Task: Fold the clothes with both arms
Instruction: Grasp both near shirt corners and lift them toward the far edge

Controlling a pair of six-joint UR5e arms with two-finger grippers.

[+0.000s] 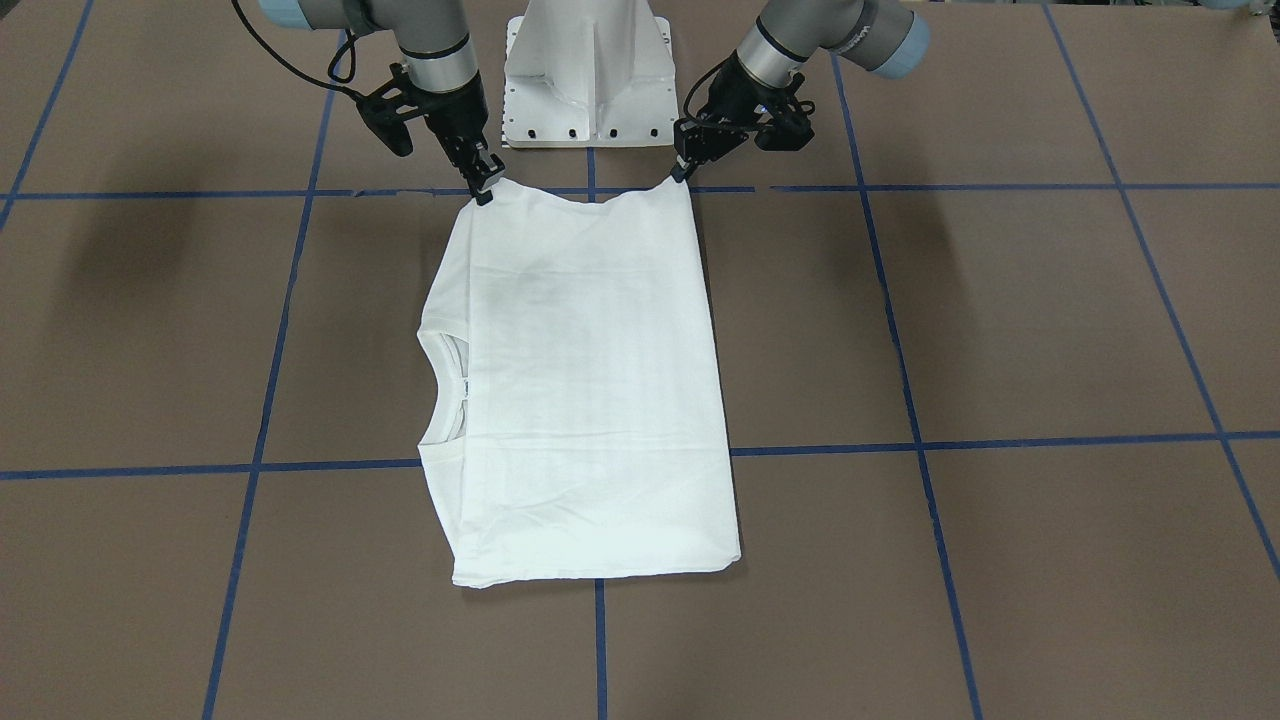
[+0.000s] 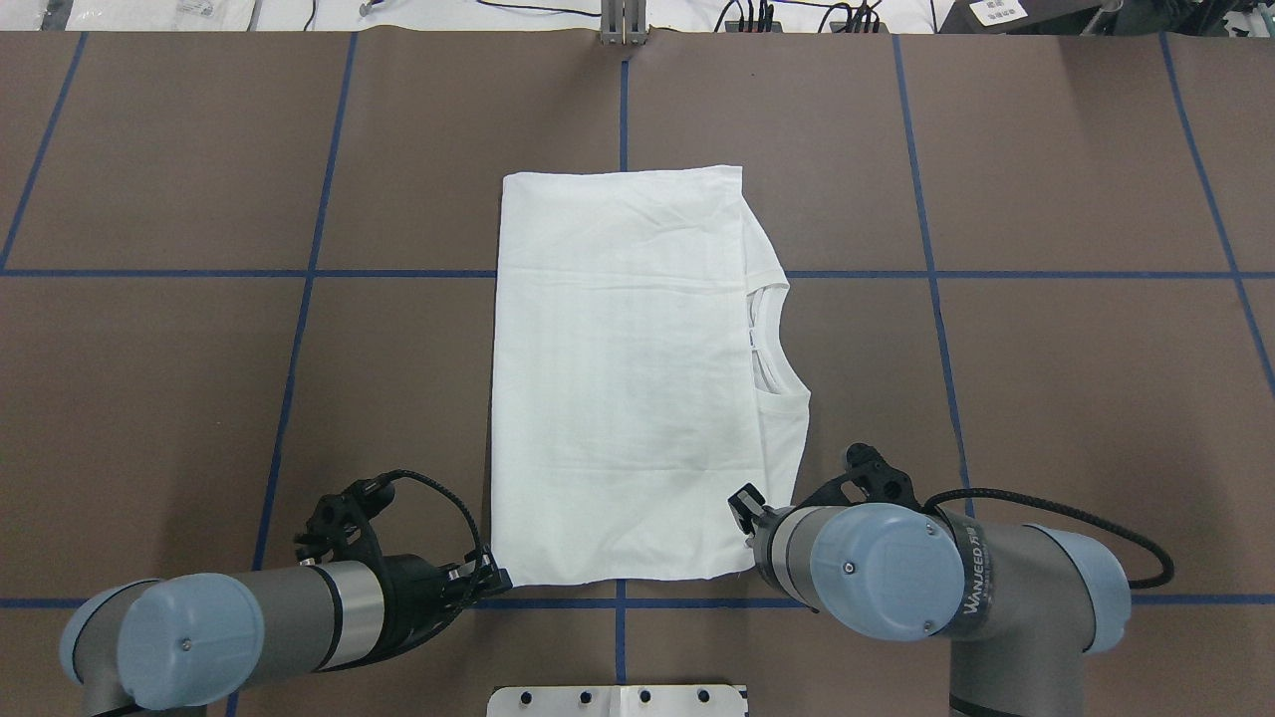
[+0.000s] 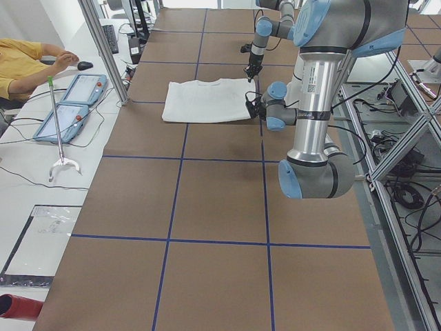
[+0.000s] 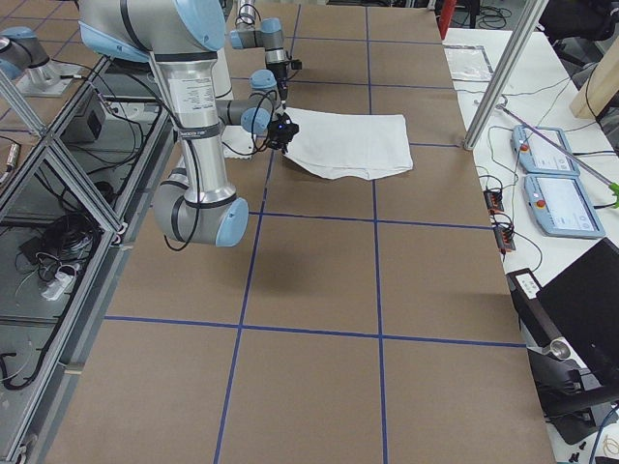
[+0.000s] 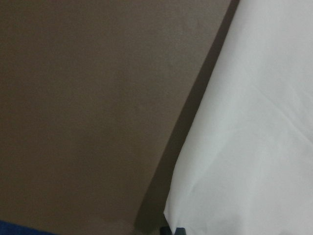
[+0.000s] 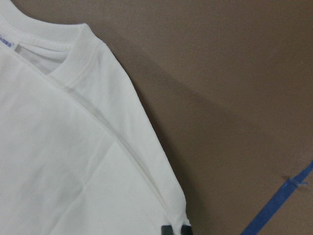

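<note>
brand wording: "WANJEED", as best it reads – white letters running along the grey tube of the right arm [image 2: 996, 588], just beside the T-shirt [image 2: 637, 378] at its near corner
small line under brand: too small to read
neck label [image 6: 5, 40]: blue print, inside the T-shirt's collar, cut by the frame edge – unreadable
left-arm sticker [image 3: 310, 78]: white with black code-like print, on the upright tube of the left arm [image 3: 317, 124], near the T-shirt's edge; not legible
right-arm sticker [image 4: 198, 95]: same kind, on the right arm's upright tube, near the T-shirt; not legible
white tag [image 2: 996, 12]: well beyond the T-shirt's far edge, dark print, unreadable
</note>
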